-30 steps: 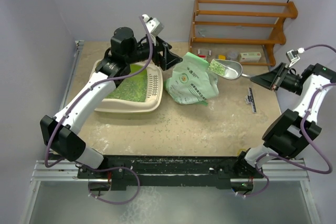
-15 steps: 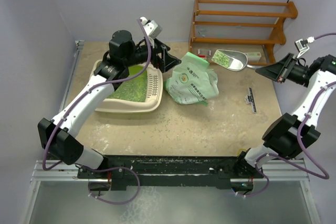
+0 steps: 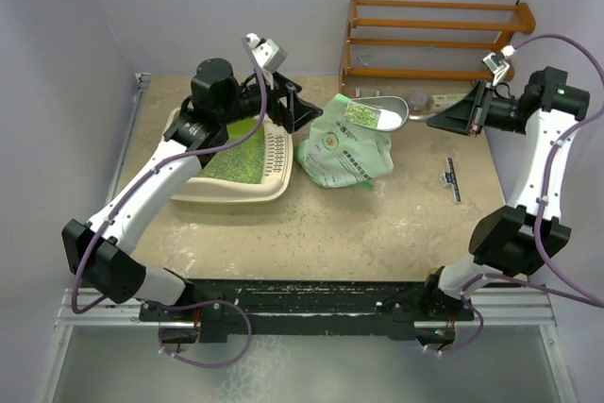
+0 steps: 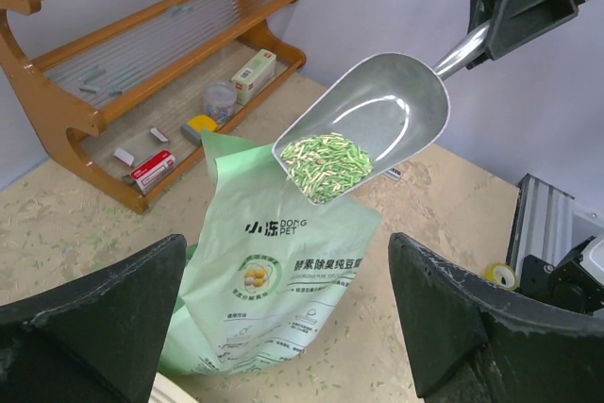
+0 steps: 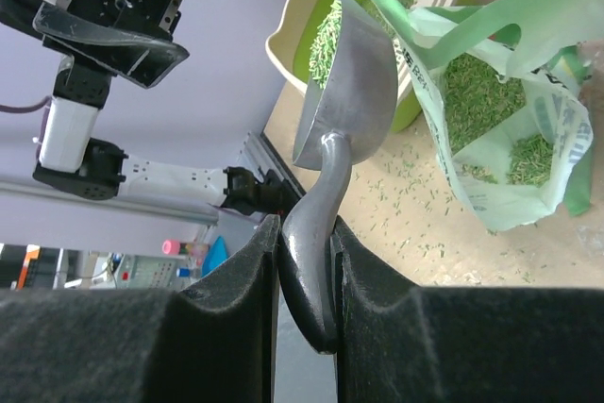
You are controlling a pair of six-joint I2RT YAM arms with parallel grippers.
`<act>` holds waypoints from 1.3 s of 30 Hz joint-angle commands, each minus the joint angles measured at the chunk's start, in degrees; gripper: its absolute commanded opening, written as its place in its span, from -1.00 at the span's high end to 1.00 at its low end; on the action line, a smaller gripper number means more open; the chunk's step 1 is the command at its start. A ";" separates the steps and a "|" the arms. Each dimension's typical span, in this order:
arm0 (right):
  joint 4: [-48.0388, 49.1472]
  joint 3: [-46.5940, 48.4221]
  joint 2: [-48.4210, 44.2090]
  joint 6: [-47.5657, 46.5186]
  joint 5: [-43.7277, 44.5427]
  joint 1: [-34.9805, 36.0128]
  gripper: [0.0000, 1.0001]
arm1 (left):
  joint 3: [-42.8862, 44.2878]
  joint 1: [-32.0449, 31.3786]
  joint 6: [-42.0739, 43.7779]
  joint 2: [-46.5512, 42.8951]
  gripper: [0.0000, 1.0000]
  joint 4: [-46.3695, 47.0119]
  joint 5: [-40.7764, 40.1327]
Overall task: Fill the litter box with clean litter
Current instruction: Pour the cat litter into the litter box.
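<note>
Cream rounded-rectangular plastic litter box [image 3: 236, 197], lime-green inside, sits left of pale green printed bag [image 3: 344, 153]. Green pellet litter [image 3: 241, 153] partly covers its floor. Right gripper [image 3: 453, 120] clamps handle of loaded silver metal scoop [image 3: 377, 112] above bag. Left gripper [image 3: 300, 106] gapes empty, left of bag. Judged: this load not yet tipped.

Top cam: fixed, high behind arm bases, looks down + fwd, whole table [image 3: 377, 224] in view, far. L wrist cam: close, faces scoop [image 4: 377, 115], bag [image 4: 274, 271], shelf [image 4: 142, 54]. R wrist cam: v. close, sights along scoop handle to litter box [image 5: 283, 30]. Scoop + bag shared by all 3.
</note>
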 commanded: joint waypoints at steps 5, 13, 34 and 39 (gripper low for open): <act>25.35 0.56 -2.79 27.50 1.79 9.05 1.00 | -2.70 0.37 0.21 -5.90 -0.69 2.44 -2.96; 31.40 4.21 0.36 32.24 2.80 16.48 1.00 | -6.10 0.41 1.43 -9.95 -0.69 1.40 -5.78; 24.39 34.79 25.11 24.88 19.65 37.51 1.00 | -9.51 0.25 1.07 -13.91 -0.67 0.73 -12.34; 24.51 40.39 30.68 24.02 23.01 40.22 1.00 | -10.54 0.25 0.94 -14.57 -0.67 0.30 -14.28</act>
